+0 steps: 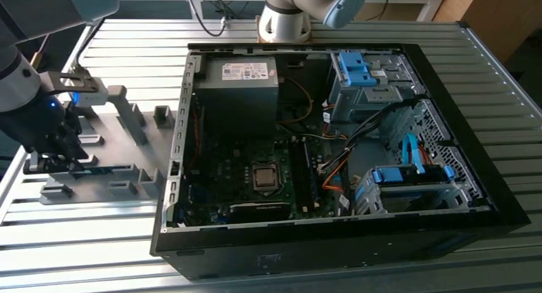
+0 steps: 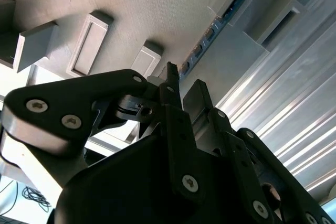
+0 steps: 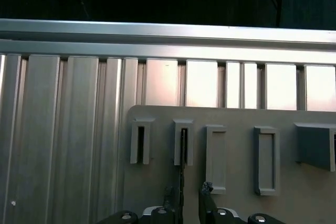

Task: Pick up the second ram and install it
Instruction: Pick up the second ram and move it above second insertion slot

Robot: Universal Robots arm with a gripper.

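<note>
Black-fingered, the gripper [image 3: 189, 192] stands with its jaws apart, astride one end of the second ram [image 3: 182, 167]. The stick sits on edge in a slot of the grey holder tray [image 1: 136, 125], near the open computer case [image 1: 339, 248]. It looks light, stiff and thin, with chips that would mark easily. A gentle squeeze on its flat faces, near the upper edge, seems the safest hold.

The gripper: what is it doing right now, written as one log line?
gripper: open, low over holder tray | second ram: on edge in tray slot, not lifted | install: not done
</note>
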